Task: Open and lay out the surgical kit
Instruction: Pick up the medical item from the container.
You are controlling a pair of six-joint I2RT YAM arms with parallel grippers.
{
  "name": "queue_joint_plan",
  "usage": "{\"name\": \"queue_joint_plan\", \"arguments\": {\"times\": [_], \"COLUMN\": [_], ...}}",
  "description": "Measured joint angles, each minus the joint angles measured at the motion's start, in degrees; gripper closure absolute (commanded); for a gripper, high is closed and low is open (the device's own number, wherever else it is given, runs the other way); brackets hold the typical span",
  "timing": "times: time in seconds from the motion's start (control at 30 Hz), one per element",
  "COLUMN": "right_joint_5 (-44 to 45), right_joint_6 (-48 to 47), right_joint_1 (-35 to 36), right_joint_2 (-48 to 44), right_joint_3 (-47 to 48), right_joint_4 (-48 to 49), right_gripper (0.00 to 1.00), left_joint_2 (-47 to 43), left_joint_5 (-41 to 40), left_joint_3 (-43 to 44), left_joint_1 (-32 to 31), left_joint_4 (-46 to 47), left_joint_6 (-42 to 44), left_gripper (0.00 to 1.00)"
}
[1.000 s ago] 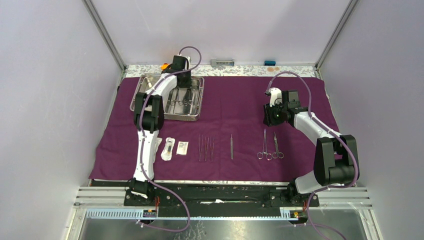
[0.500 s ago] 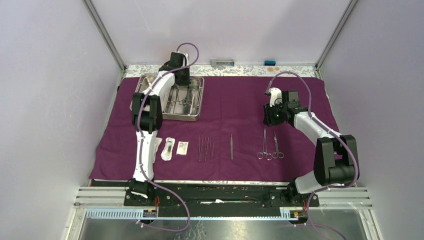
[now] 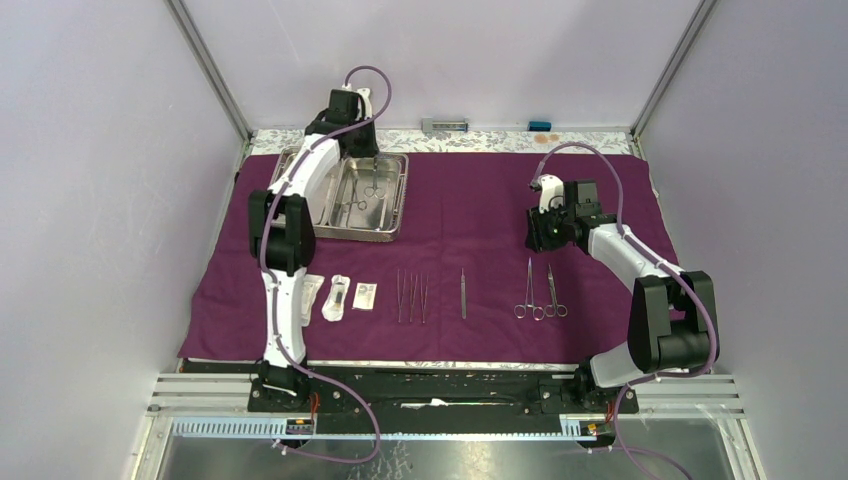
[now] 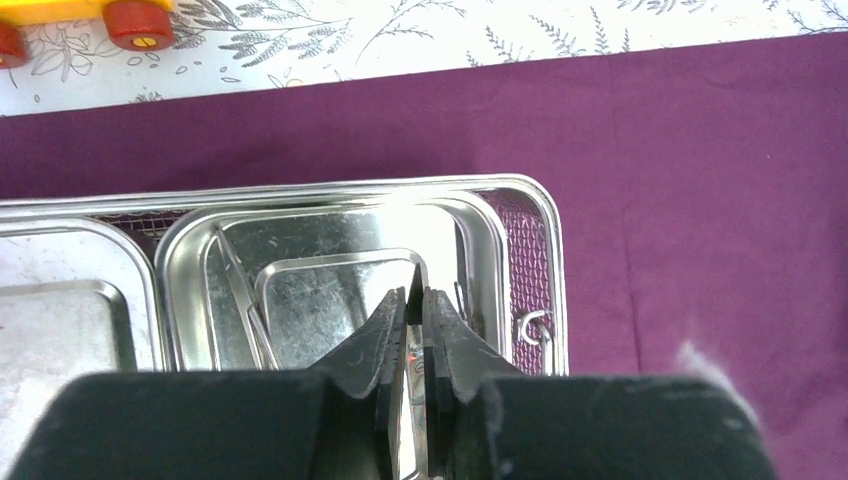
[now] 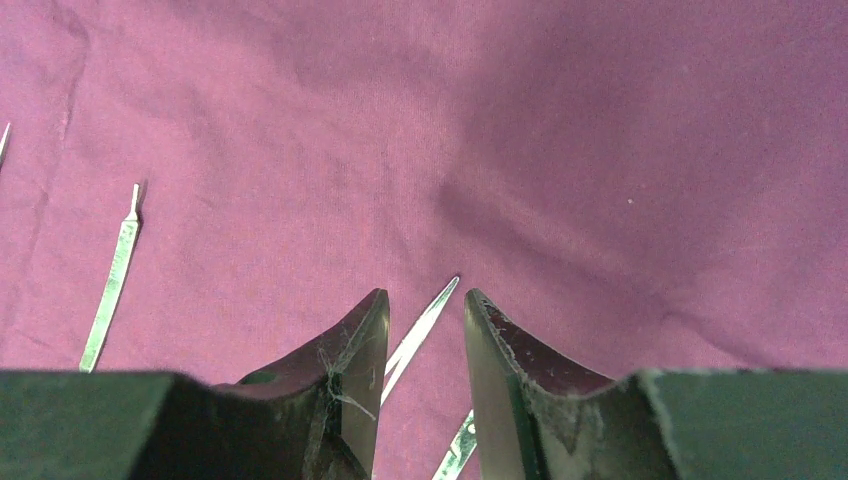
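Note:
The purple cloth wrap (image 3: pixel 480 200) lies spread flat on the table. The steel tray (image 3: pixel 390 225) stands at its far left, with ring-handled instruments (image 3: pixel 371 185) lying inside. My left gripper (image 3: pixel 352 145) hangs over the tray's far edge. In the left wrist view this gripper (image 4: pixel 414 297) is shut on a thin shiny steel instrument (image 4: pixel 418 355), above the right compartment (image 4: pixel 330 270). Packets (image 3: pixel 338 297), tweezers (image 3: pixel 410 297) and two forceps (image 3: pixel 540 292) lie in a row near the front. My right gripper (image 5: pixel 425 300) is open, low over the forceps tips (image 5: pixel 432 312), holding nothing.
An orange toy car (image 4: pixel 100 15) sits on the patterned strip behind the tray. A small grey box (image 3: pixel 445 125) and a blue object (image 3: pixel 540 125) lie along the back edge. A single slim tool (image 3: pixel 463 293) rests between the tweezers and forceps.
My left arm has risen and drawn back toward the far edge of the tray, its gripper staying shut. The right arm has not moved.

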Motion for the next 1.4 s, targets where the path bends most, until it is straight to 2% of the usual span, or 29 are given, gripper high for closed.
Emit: {"name": "queue_joint_plan", "arguments": {"times": [0.5,0.97,1.2,1.4], "right_joint_5": [-2.49,-3.82,-4.55,-6.56], "right_joint_6": [0.0,0.0,0.0,0.02], "right_joint_1": [0.0,0.0,0.0,0.0], "right_joint_2": [-4.37,-6.4,-7.17,-7.41], "right_joint_3": [0.0,-0.37,-0.57,-0.59], "right_joint_4": [0.04,0.15,0.57,0.59], "right_gripper": [0.59,0.58,0.58,0.57], "left_joint_2": [-14.51,-16.22,-21.49,-26.14], "left_joint_5": [4.96,3.91,1.33,2.71], "left_joint_3": [-11.89,-13.57,-14.58,-16.59], "left_joint_1": [-2.4,-3.45,-4.85,-6.1], "left_joint_4": [1.73,2.45,2.32,2.49], "left_joint_6": [-3.32,-1.31,1.55,2.29], "left_gripper": [1.0,1.0,1.0,1.0]}}
